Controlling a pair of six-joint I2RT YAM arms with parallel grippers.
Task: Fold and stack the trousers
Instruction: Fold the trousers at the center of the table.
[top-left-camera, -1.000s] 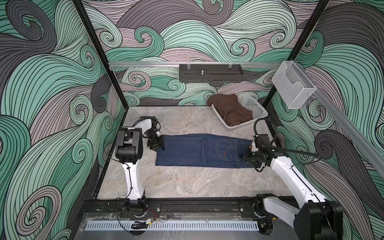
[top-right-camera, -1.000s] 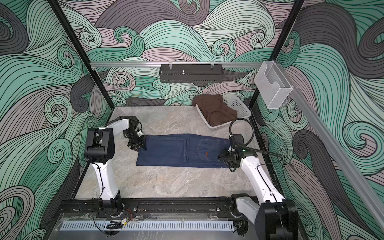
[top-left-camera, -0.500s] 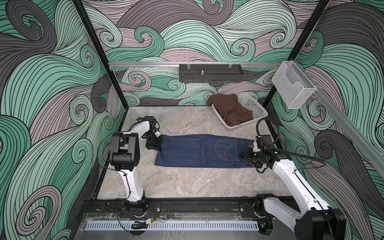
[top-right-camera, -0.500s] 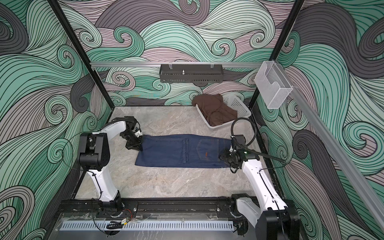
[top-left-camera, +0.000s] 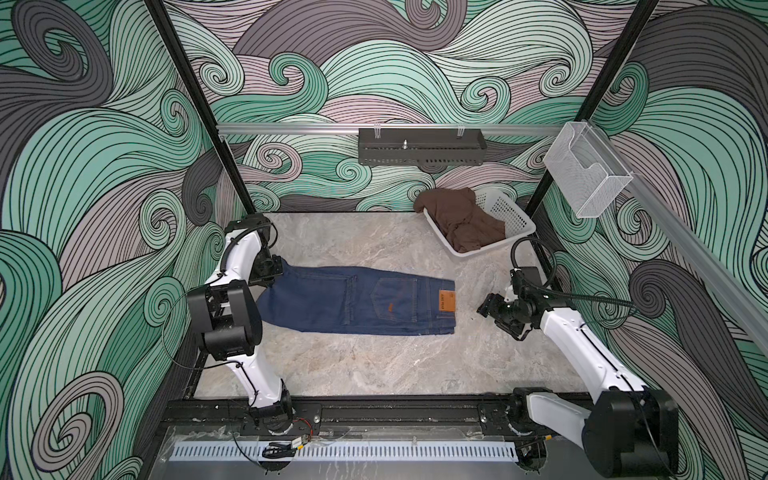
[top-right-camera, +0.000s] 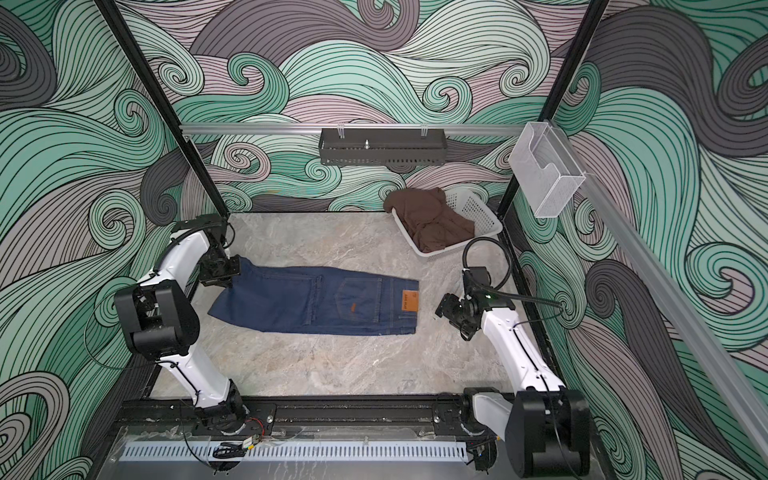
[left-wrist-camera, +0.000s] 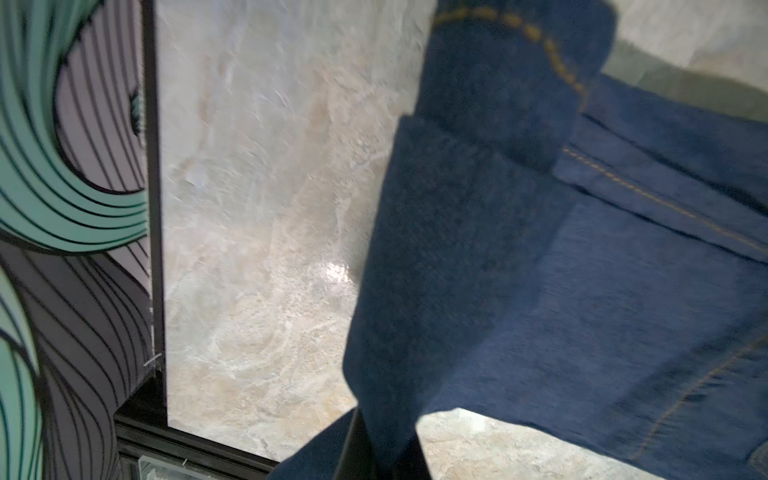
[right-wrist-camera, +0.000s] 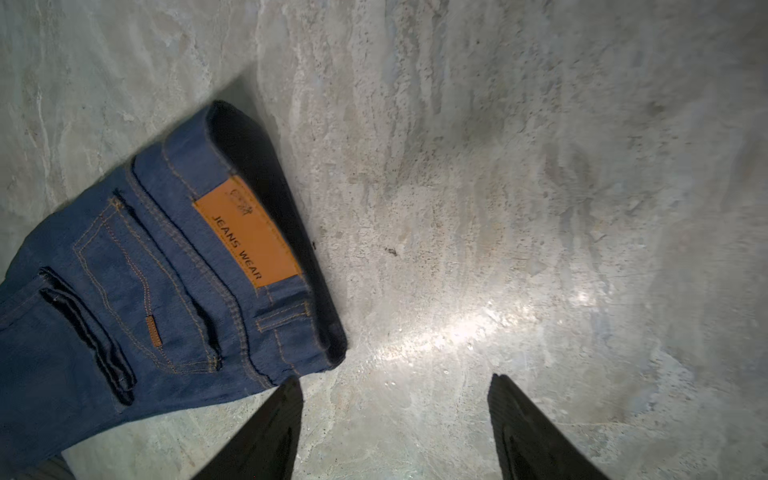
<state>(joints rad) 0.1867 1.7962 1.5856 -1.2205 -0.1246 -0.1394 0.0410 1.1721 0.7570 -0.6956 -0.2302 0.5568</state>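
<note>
At the middle of the marble tabletop (top-left-camera: 374, 374) the trousers (top-left-camera: 357, 301) lie folded into a flat dark-blue band, back pocket up, running from 9 o'clock to 3 o'clock in both top views. The waistband end points to 3 o'clock and carries a tan leather patch (top-left-camera: 446, 300). A small orange tab (top-left-camera: 388, 308) sits on the pocket just beside it.

The left hand (top-left-camera: 276, 268) is at the 10 o'clock corner of the leg end, clenched on the denim. There the cloth is pulled up off the tabletop, and in the left wrist view blue fabric (left-wrist-camera: 540, 291) hangs from the shut jaws. The left arm's dark elbow joint (top-left-camera: 224, 320) stands over the 8 o'clock corner of the trousers and hides that edge in a top view.

The right hand (top-left-camera: 488, 307) hovers at 3 o'clock, near the waistband but apart from it, released and holding nothing. In the right wrist view its two black fingers (right-wrist-camera: 270, 432) stand wide apart over bare tabletop.

At 1 o'clock a white basket (top-left-camera: 515, 216) sits tilted against the back corner. A crumpled brown garment (top-left-camera: 461, 220) spills over its far rim. On the back rail at 12 o'clock hangs a black perforated tray (top-left-camera: 419, 151), and on the side rail at 2 o'clock hangs a white wire-mesh holder (top-left-camera: 586, 178).
</note>
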